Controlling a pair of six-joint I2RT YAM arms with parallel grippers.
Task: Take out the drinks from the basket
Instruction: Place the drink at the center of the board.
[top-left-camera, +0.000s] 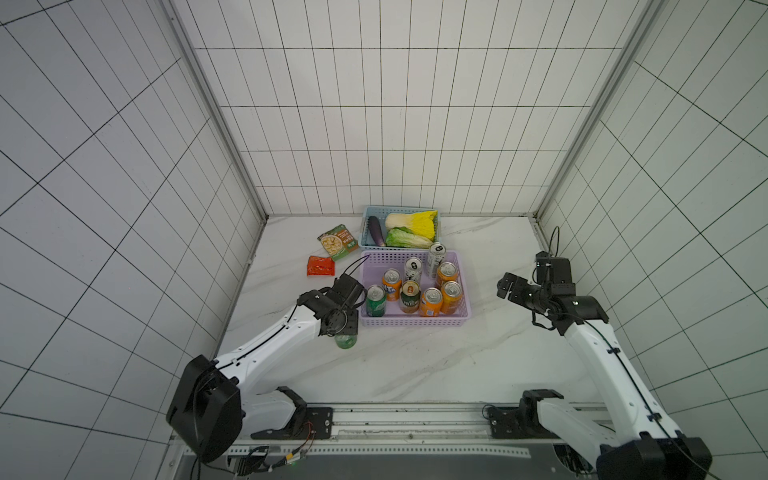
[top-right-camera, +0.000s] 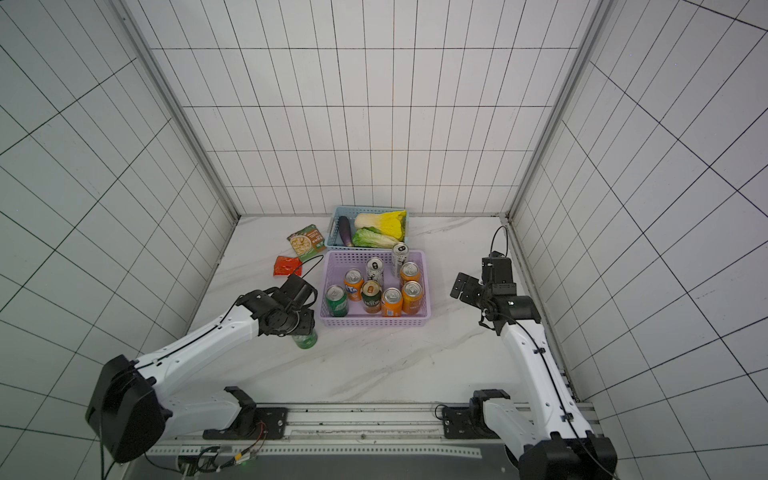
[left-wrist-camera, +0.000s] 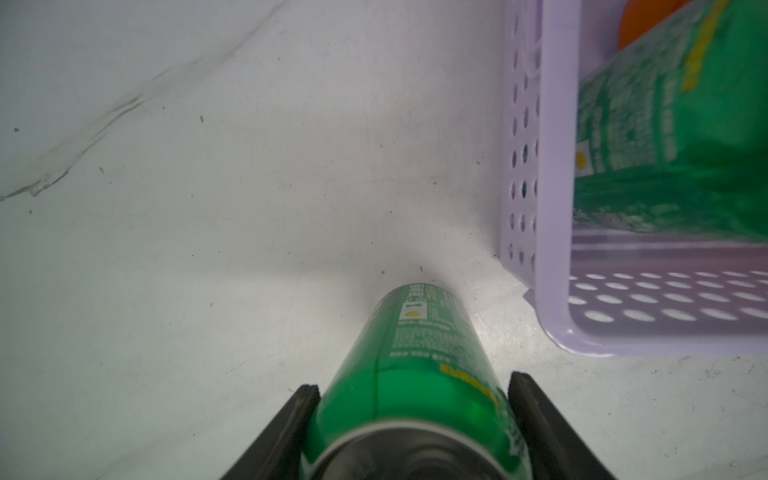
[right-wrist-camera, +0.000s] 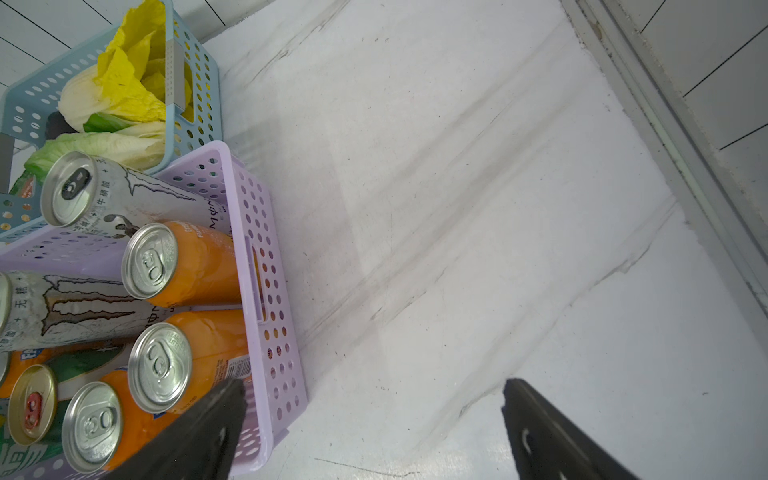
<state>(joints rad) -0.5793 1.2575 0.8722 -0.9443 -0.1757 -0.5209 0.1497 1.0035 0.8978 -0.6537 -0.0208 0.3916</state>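
Left gripper (left-wrist-camera: 413, 382) straddles upright green can (left-wrist-camera: 419, 332) — whether pinching, we cannot tell | lilac basket (top-left-camera: 415, 322) just right | right gripper (right-wrist-camera: 374, 385) spread

The lilac perforated basket (top-left-camera: 415, 323) sits mid-table, holding eight upright drinks: four orange cans (top-left-camera: 431, 305), two taller silver-white cans (top-left-camera: 413, 272) toward its far side, a dark green can (top-left-camera: 409, 299) with a gold top in the middle, and a green can (top-left-camera: 375, 305) in the near left corner. A second green can (left-wrist-camera: 415, 374) stands upright on the marble tabletop (top-left-camera: 415, 365) just outside that corner; it is close to the basket wall but not touching it.
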